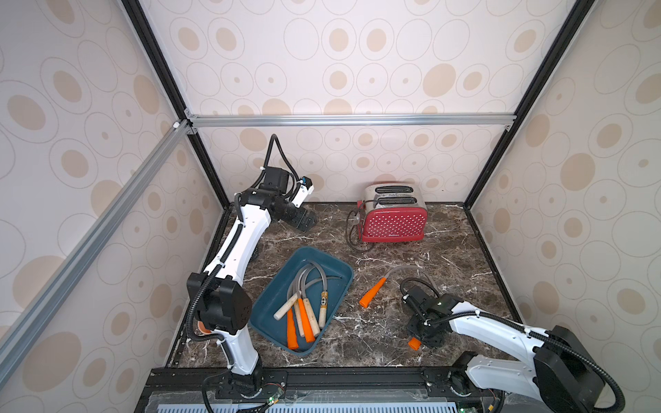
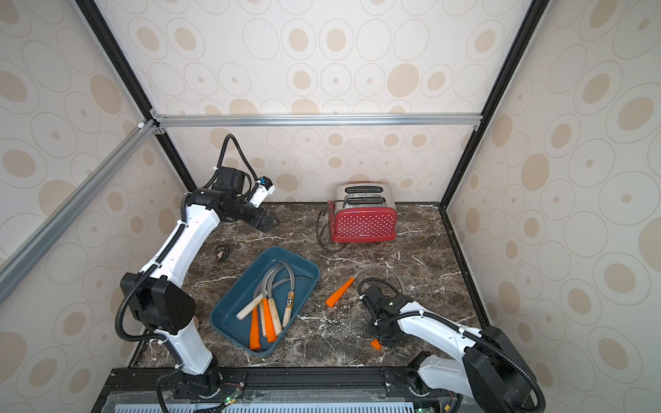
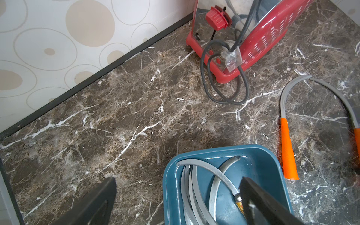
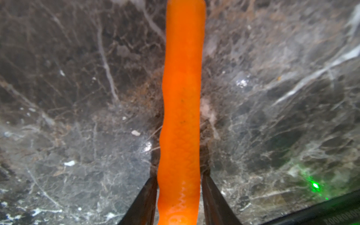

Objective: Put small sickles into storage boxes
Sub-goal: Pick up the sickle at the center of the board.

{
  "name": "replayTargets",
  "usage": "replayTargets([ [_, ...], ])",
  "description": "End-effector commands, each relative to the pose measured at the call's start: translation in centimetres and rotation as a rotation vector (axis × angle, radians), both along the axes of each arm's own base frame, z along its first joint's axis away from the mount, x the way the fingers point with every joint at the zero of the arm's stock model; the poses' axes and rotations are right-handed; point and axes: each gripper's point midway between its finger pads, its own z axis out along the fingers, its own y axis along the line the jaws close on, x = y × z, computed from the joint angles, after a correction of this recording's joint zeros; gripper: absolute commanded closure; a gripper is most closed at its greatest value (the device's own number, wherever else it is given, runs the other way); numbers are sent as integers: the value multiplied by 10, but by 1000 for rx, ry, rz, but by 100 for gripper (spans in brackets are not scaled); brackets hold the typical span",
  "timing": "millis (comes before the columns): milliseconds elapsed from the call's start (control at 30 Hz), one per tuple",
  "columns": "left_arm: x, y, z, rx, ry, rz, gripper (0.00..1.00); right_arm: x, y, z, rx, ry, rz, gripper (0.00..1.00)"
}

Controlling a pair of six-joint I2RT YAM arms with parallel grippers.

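Right gripper (image 4: pixel 179 173) is straddling the orange-handled sickle (image 4: pixel 181 97), which is lying near the marble table's (image 1: pixel 375 343) front edge, right of centre. Its jaws are close against the handle; whether they are pinching it cannot be told. The sickle's long axis is running front to back, butt facing the front edge. It is probably light and stiff; the smooth tapered handle — not the thin blade — is offering the sound hold. Left gripper (image 1: pixel 307 223) is hanging wide open, empty, beyond the teal tray's (image 1: pixel 275 289) far end.

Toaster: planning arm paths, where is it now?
In both top views the toaster stands by the back wall, right of centre, beyond the blue tray.
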Motion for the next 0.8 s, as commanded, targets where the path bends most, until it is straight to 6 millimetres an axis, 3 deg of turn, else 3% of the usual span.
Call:
replayTargets([
  [0, 0, -2, 1, -11, 1, -7, 1, -7, -10, -16, -41, 34, -17, 62],
  [333, -2, -3, -1, -10, 6, -8, 1, -5, -8, -20, -46, 42, 5, 80],
  [500, -2, -2, 0, -5, 3, -9, 1, -1, -5, -19, -23, 19, 6, 84],
  [767, 0, -3, -1, -7, 4, -8, 1, 14, 8, 0, 70, -101, -2, 86],
])
